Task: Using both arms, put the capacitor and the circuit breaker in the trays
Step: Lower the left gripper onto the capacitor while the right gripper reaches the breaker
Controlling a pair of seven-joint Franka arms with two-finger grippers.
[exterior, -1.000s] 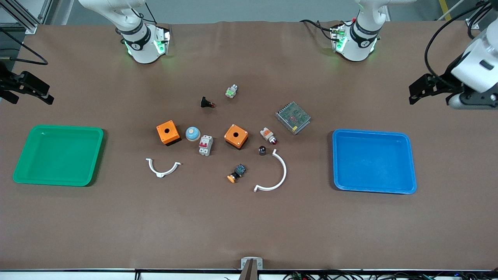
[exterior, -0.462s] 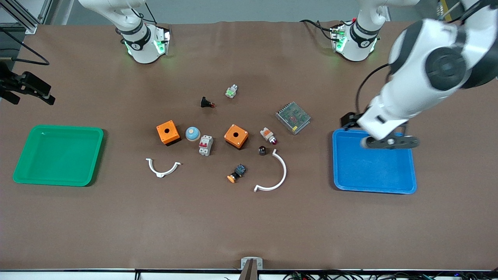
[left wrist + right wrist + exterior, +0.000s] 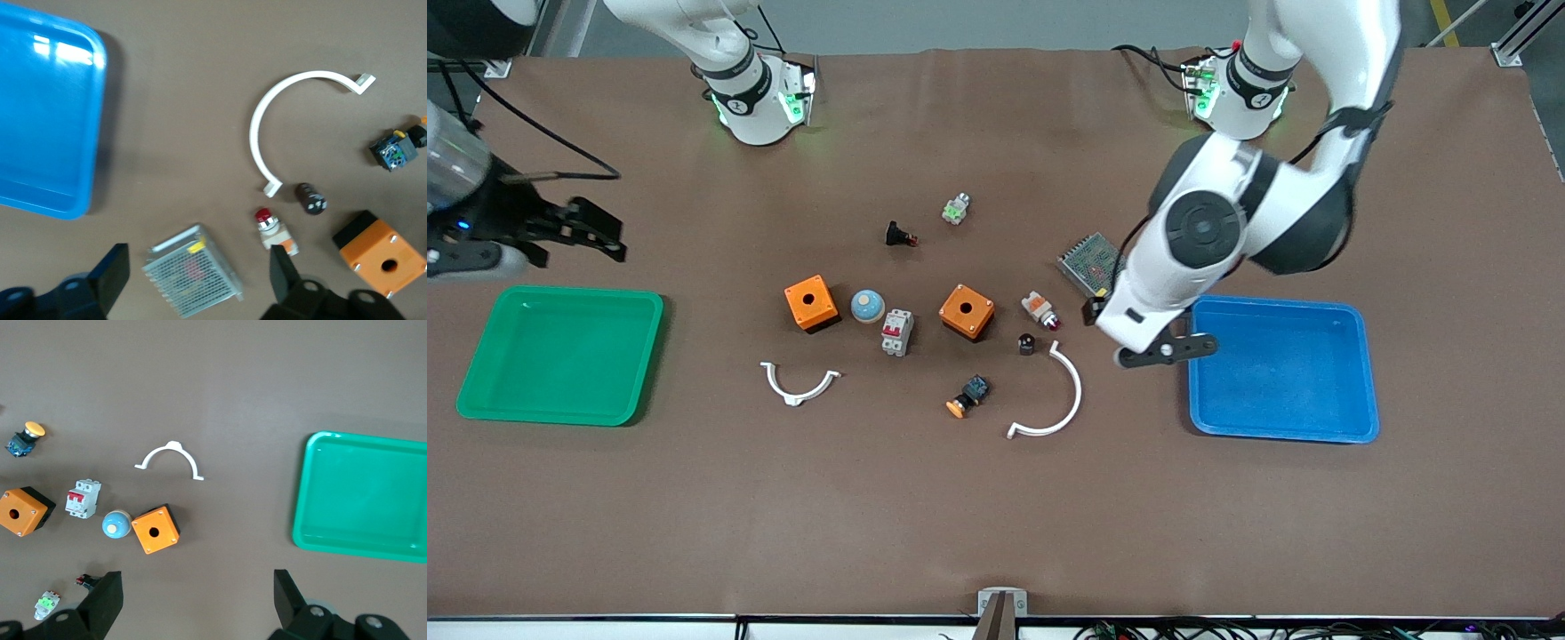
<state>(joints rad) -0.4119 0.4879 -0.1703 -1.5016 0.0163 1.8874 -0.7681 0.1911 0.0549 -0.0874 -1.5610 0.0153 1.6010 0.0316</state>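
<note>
The capacitor is a tiny dark cylinder lying beside a large white curved clip; it also shows in the left wrist view. The circuit breaker, white-grey with red levers, lies between two orange boxes and shows in the right wrist view. My left gripper is open and empty in the air over the metal-grid power supply; its fingers straddle that unit. My right gripper is open and empty over bare table beside the green tray, with its fingers wide apart.
A blue tray sits at the left arm's end. Around the middle lie two orange boxes, a blue dome, a small white clip, a white-orange piece, an orange-capped piece, a black button and a green-white piece.
My left arm has swung in from the table's end, across the blue tray, to over the power supply. My right gripper has moved toward the middle of the table. No object has moved.
</note>
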